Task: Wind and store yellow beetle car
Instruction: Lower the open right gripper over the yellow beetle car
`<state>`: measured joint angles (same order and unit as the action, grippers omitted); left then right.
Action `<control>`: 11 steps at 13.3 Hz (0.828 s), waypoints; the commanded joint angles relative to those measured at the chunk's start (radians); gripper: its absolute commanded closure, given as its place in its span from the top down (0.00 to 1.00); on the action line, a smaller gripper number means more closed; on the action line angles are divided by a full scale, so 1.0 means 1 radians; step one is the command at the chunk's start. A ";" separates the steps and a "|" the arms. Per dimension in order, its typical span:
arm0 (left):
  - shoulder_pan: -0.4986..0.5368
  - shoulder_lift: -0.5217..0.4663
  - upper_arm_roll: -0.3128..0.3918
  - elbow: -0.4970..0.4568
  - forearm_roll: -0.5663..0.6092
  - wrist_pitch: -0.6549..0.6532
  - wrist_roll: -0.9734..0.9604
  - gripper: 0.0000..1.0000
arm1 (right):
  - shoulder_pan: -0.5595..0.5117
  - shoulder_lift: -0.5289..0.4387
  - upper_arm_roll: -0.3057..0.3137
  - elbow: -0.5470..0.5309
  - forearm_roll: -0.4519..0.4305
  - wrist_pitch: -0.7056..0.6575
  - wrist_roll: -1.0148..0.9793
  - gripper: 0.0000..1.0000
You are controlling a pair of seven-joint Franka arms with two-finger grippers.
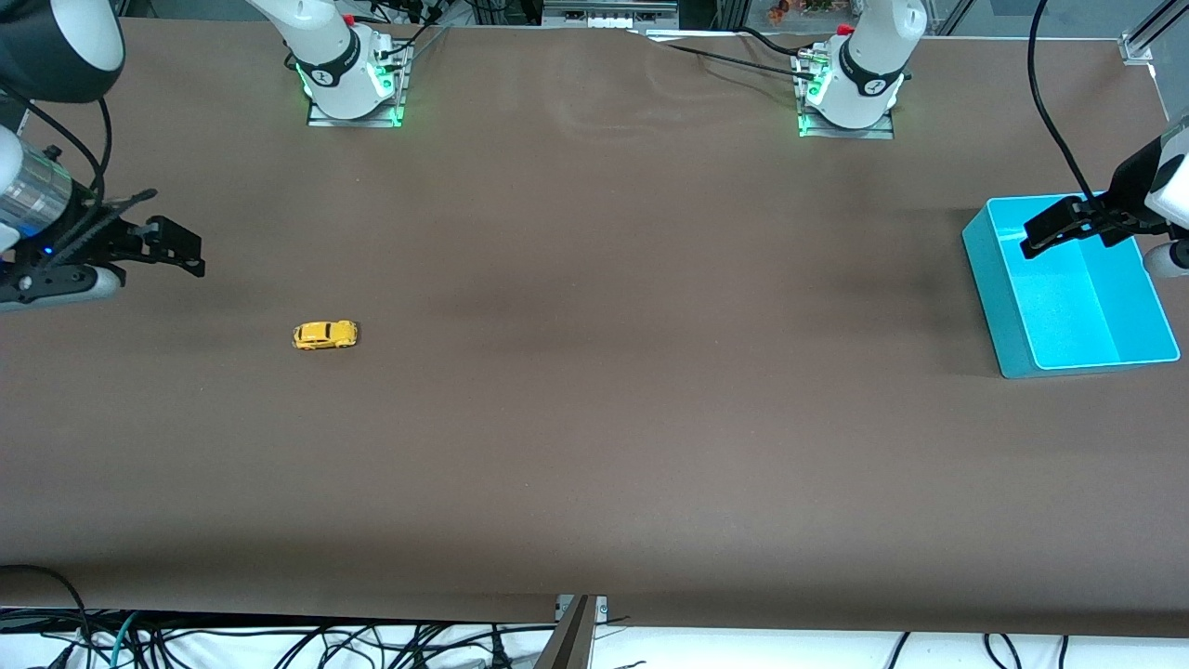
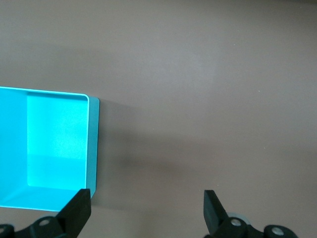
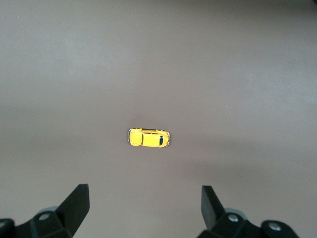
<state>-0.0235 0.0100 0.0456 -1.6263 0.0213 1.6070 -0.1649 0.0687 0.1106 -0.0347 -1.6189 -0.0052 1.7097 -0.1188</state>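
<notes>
The yellow beetle car (image 1: 325, 334) stands alone on the brown table toward the right arm's end. It also shows in the right wrist view (image 3: 149, 138), ahead of the fingers and apart from them. My right gripper (image 1: 197, 258) is open and empty, up over bare table short of the car; its fingers stand wide apart in its wrist view (image 3: 144, 192). My left gripper (image 1: 1029, 240) is open and empty over the edge of the cyan bin (image 1: 986, 269). In the left wrist view (image 2: 146, 198) its fingers frame bare table beside the bin (image 2: 93, 144).
The cyan bin stands at the left arm's end of the table and looks empty inside. The two arm bases (image 1: 351, 88) (image 1: 850, 98) stand at the table's edge farthest from the front camera. Cables (image 1: 279, 641) hang below the table's near edge.
</notes>
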 commanded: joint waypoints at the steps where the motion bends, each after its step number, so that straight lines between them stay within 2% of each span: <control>1: 0.008 0.016 -0.007 0.031 -0.003 -0.006 0.024 1.00 | -0.003 0.046 0.009 0.014 0.007 -0.021 -0.005 1.00; 5: 0.008 0.016 -0.007 0.029 -0.003 -0.006 0.024 1.00 | 0.046 0.078 0.009 0.014 -0.010 -0.056 -0.083 1.00; 8: 0.008 0.016 -0.007 0.031 -0.003 -0.007 0.024 1.00 | 0.040 0.174 0.007 0.007 -0.038 0.008 -0.386 1.00; 11: 0.008 0.016 -0.007 0.031 -0.003 -0.006 0.024 1.00 | 0.039 0.215 0.006 -0.064 -0.041 0.137 -0.664 1.00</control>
<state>-0.0234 0.0107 0.0448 -1.6260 0.0213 1.6071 -0.1649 0.1120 0.3129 -0.0313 -1.6415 -0.0309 1.7858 -0.6387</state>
